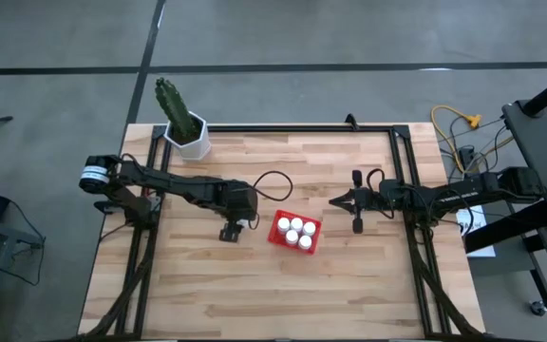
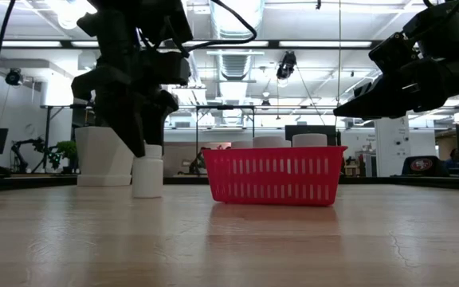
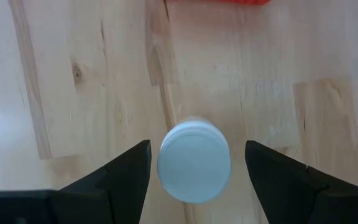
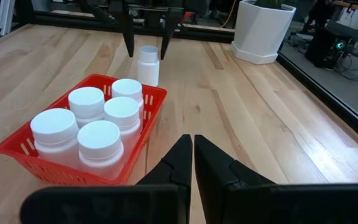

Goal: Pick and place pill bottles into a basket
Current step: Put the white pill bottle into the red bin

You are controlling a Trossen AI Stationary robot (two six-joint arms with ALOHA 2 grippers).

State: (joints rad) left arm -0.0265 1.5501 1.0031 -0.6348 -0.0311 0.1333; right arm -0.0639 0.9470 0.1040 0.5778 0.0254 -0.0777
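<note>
The red basket [image 1: 275,235] stands at the table's middle and holds several white pill bottles [image 4: 98,140]. One more white bottle [image 3: 194,163] stands upright on the wood to the basket's left; it also shows in the low view [image 2: 147,174] and the right wrist view [image 4: 148,64]. My left gripper [image 3: 196,144] is open above it and points down, one finger on either side of the cap with a gap to each. My right gripper [image 4: 193,155] is shut and empty, held above the table to the right of the basket.
A white hexagonal pot [image 1: 190,135] with a cactus stands at the far left corner. A black frame [image 1: 302,128] runs along the table's edges. Bare wood lies in front of the basket, toward the near edge.
</note>
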